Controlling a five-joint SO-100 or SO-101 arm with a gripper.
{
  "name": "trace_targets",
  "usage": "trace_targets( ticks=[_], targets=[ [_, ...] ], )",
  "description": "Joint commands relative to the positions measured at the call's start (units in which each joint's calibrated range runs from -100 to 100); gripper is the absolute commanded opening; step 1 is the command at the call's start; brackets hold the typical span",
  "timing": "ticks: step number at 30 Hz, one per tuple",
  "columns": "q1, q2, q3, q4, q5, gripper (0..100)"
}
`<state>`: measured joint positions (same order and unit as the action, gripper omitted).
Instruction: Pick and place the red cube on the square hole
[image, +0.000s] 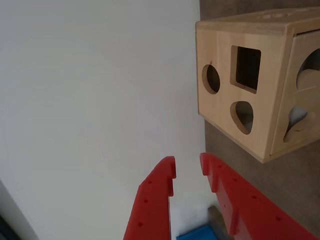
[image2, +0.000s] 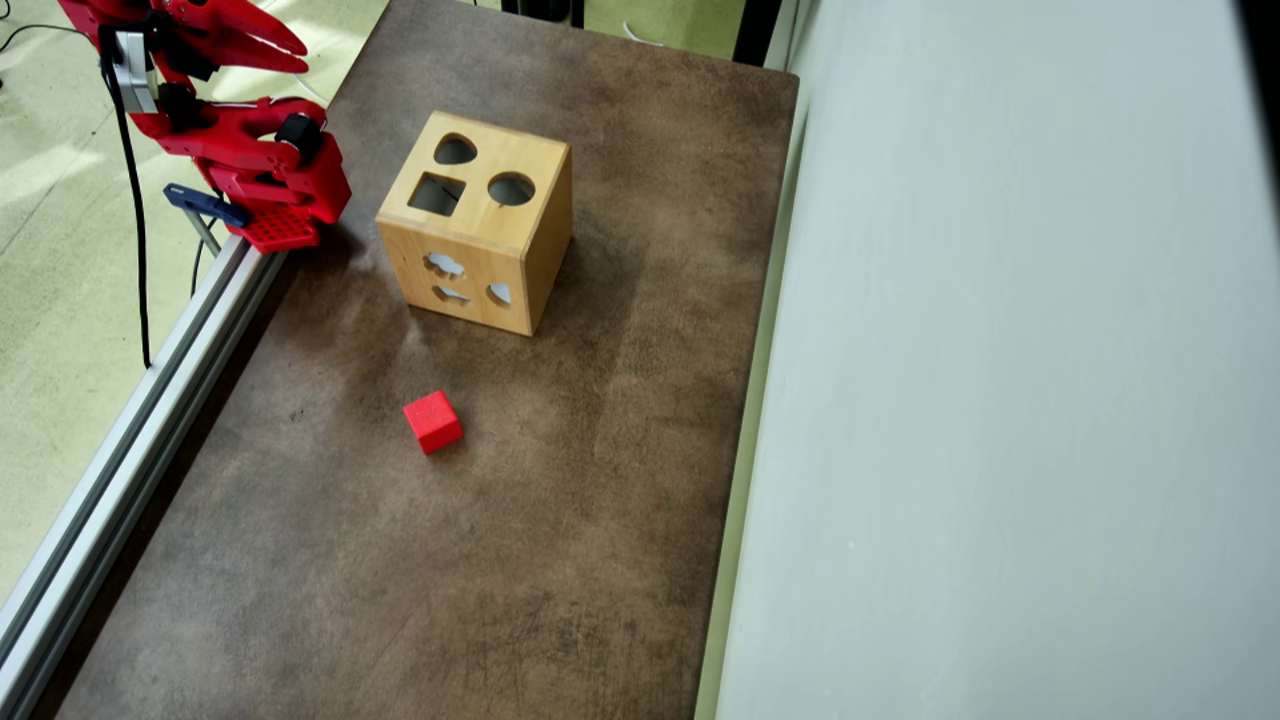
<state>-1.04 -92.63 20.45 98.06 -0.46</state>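
The red cube (image2: 432, 421) lies on the brown table (image2: 560, 560) in the overhead view, in front of the wooden shape-sorter box (image2: 475, 220). The box's top face has a square hole (image2: 437, 194), a round hole and a drop-shaped hole. In the wrist view the box (image: 220, 125) shows at the upper right with its square hole (image: 248, 68); the cube is out of that view. My red gripper (image2: 303, 58) is raised at the table's far left corner, well away from the cube. In the wrist view it (image: 188, 165) is open a little and empty.
A white wall (image2: 1000, 400) runs along the table's right side. An aluminium rail (image2: 130, 430) lines the left edge, where a blue clamp (image2: 205, 205) holds the arm's base. A black cable (image2: 135, 250) hangs to the floor.
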Motion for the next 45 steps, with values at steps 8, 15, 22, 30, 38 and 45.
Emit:
trace_targets(
  ticks=[8, 15, 22, 30, 38, 45],
  targets=[
    [3.12, 22.01, -15.98, -0.31, 0.39, 9],
    [16.87, 36.62, -22.42, -0.4, 1.22, 9],
    [29.65, 47.57, -24.74, -0.4, 11.53, 9],
    [41.46, 61.67, -28.95, -0.4, 20.46, 9],
    [42.13, 76.28, -38.52, -0.4, 27.01, 9],
    [41.9, 88.25, -43.71, -1.84, 33.55, 9]
  ],
)
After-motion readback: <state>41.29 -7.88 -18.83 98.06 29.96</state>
